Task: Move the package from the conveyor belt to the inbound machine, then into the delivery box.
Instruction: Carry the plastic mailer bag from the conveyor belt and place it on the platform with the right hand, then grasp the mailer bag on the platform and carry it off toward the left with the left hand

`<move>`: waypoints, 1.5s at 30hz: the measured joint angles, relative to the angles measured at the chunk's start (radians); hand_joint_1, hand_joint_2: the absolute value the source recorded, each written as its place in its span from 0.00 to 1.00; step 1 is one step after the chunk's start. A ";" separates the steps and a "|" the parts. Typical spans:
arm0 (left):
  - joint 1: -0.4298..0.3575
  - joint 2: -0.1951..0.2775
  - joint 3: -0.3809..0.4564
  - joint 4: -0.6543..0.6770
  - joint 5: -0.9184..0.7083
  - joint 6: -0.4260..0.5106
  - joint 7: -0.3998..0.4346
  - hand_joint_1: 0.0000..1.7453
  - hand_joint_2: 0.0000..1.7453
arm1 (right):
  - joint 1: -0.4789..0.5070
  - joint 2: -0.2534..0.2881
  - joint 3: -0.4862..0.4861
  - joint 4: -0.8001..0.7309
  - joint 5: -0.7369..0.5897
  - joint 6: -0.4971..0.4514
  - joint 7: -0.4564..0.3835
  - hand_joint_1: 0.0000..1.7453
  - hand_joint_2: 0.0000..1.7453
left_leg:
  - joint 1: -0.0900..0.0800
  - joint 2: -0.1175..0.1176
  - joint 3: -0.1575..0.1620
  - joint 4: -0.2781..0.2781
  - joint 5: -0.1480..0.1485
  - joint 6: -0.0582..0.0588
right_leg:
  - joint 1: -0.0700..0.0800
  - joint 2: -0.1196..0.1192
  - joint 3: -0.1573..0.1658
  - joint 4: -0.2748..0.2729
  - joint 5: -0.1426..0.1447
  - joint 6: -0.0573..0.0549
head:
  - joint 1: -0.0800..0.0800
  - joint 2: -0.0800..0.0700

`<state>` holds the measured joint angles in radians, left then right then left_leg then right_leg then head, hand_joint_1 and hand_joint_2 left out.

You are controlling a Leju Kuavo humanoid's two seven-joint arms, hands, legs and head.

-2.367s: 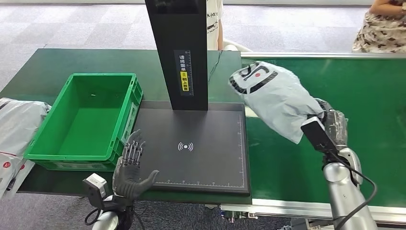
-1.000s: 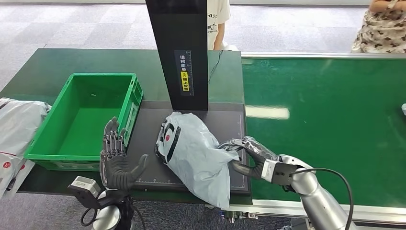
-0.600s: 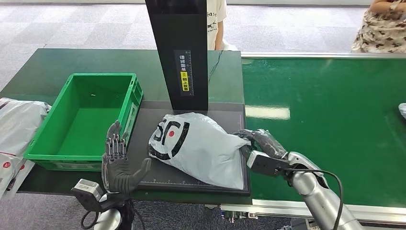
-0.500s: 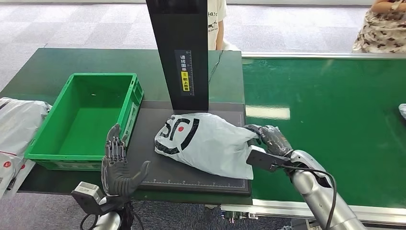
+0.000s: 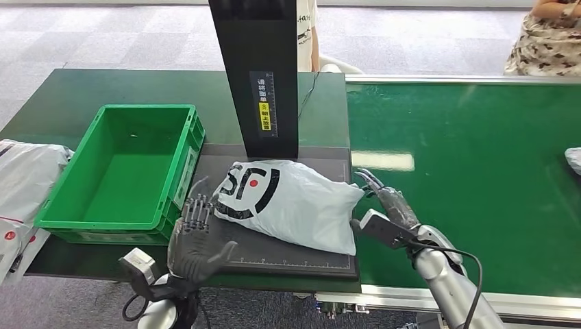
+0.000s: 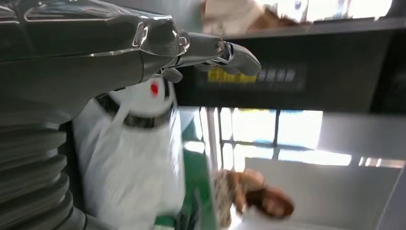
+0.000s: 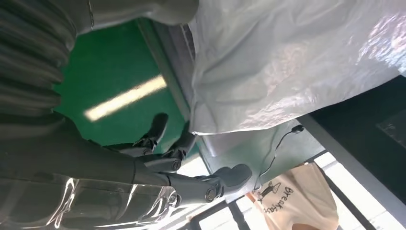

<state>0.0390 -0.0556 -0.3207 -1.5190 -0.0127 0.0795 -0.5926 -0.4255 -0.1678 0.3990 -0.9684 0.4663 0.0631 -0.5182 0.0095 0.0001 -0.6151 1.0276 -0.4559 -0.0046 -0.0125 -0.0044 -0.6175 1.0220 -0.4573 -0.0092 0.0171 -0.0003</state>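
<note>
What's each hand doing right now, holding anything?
Left hand: open, fingers spread beside the package, holding nothing.
Right hand: open, let go, just off the package's other end.

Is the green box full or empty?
Empty. The green box shows only its bare green floor; the package lies outside it, on the black machine plate.

Parcel-sorting station, logistics demo floor.
Marked out by a green conveyor belt [image 5: 473, 178], a black inbound scanning machine [image 5: 274, 226] with an upright column [image 5: 255, 68], a green plastic crate [image 5: 123, 171], grey courier bags [image 5: 20, 185] heaped alongside, grey carpet tiles [image 5: 103, 34] beyond.
</note>
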 joint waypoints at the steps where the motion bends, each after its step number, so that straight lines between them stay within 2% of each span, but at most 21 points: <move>1: -0.005 0.002 -0.006 0.011 -0.010 -0.038 0.013 0.00 1.00 | 0.000 0.007 -0.006 0.005 -0.011 0.011 -0.008 0.00 1.00 | 0.000 0.000 0.000 0.000 0.000 0.000 | 0.000 0.000 0.000 0.000 0.000 0.000 | 0.000 0.000; 5: -0.056 0.001 -0.026 0.072 -0.130 -0.064 0.048 0.00 1.00 | 0.000 0.033 -0.021 0.018 -0.043 0.040 -0.027 0.00 1.00 | 0.000 0.000 0.000 0.000 0.000 0.000 | 0.000 -0.001 0.000 0.000 0.000 0.000 | 0.000 0.000; 11: -0.196 -0.015 -0.037 0.172 -0.303 -0.079 0.118 0.00 1.00 | 0.000 0.075 -0.036 0.017 -0.085 0.059 -0.047 0.00 1.00 | 0.000 0.000 0.000 0.000 0.001 0.000 | 0.000 -0.001 0.000 0.000 0.001 -0.001 | 0.000 0.000; 14: -0.276 -0.016 -0.063 0.225 -0.503 -0.024 0.230 0.00 1.00 | 0.001 0.086 -0.040 0.001 -0.105 0.077 -0.045 0.00 1.00 | 0.000 -0.001 0.000 0.000 0.001 0.000 | 0.000 -0.001 0.000 0.000 0.001 -0.001 | 0.000 0.000; 18: -0.366 -0.017 -0.103 0.319 -0.791 0.100 0.465 0.00 1.00 | 0.002 0.095 -0.050 -0.029 -0.122 0.095 -0.028 0.00 1.00 | 0.000 0.000 0.000 0.001 0.001 0.000 | 0.000 0.000 0.000 0.000 0.001 -0.001 | 0.000 0.000; 20: -0.404 -0.018 -0.116 0.363 -0.897 0.142 0.556 0.00 1.00 | 0.005 0.098 -0.057 -0.045 -0.127 0.103 -0.017 0.00 1.00 | 0.000 0.000 0.000 0.001 0.001 0.000 | 0.000 0.000 0.000 0.000 0.001 -0.001 | 0.000 0.000; 24: -0.455 -0.022 -0.122 0.441 -1.022 0.129 0.645 0.01 1.00 | 0.014 0.102 -0.065 -0.076 -0.128 0.114 -0.004 0.00 1.00 | 0.000 0.000 0.000 0.001 0.001 0.000 | 0.000 0.000 0.000 0.000 0.001 -0.001 | 0.000 0.000; 25: -0.463 -0.022 -0.122 0.457 -1.037 0.118 0.654 0.16 1.00 | 0.017 0.103 -0.067 -0.083 -0.128 0.115 -0.003 0.00 1.00 | 0.000 0.000 0.000 0.000 0.001 0.000 | 0.000 0.000 0.000 0.000 0.001 -0.001 | 0.000 0.000; 28: -0.481 -0.023 -0.121 0.497 -1.063 0.083 0.665 0.89 1.00 | 0.031 0.103 -0.074 -0.108 -0.129 0.115 0.000 0.00 1.00 | 0.000 0.000 0.000 0.000 0.001 0.000 | 0.000 0.000 0.000 0.000 0.001 -0.001 | 0.000 0.000; 29: -0.486 -0.023 -0.120 0.508 -1.067 0.075 0.664 1.00 1.00 | 0.039 0.103 -0.078 -0.119 -0.129 0.115 0.002 0.00 1.00 | 0.000 0.000 0.000 0.000 0.001 0.000 | 0.000 0.000 0.000 0.000 0.001 -0.001 | 0.000 0.000; 40: -0.501 -0.022 -0.117 0.547 -1.029 -0.026 0.554 1.00 1.00 | 0.140 0.103 -0.141 -0.232 -0.129 0.110 0.005 0.00 1.00 | 0.000 -0.001 0.001 0.000 0.001 0.000 | 0.000 -0.001 0.001 0.000 0.001 -0.001 | 0.000 0.000; 45: -0.501 -0.022 -0.117 0.548 -1.004 -0.031 0.511 1.00 1.00 | 0.168 0.103 -0.170 -0.272 -0.133 0.095 0.012 0.00 1.00 | 0.000 -0.001 0.001 0.000 0.001 0.000 | 0.000 -0.001 0.001 0.000 0.001 0.000 | 0.000 0.000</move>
<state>-0.4621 -0.0778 -0.4379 -0.9709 -1.0164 0.0483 -0.0813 -0.2571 -0.0648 0.2290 -1.2400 0.3334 0.1577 -0.5057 0.0091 -0.0007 -0.6144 1.0280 -0.4553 -0.0050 -0.0127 -0.0052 -0.6162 1.0222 -0.4566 -0.0096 0.0171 -0.0004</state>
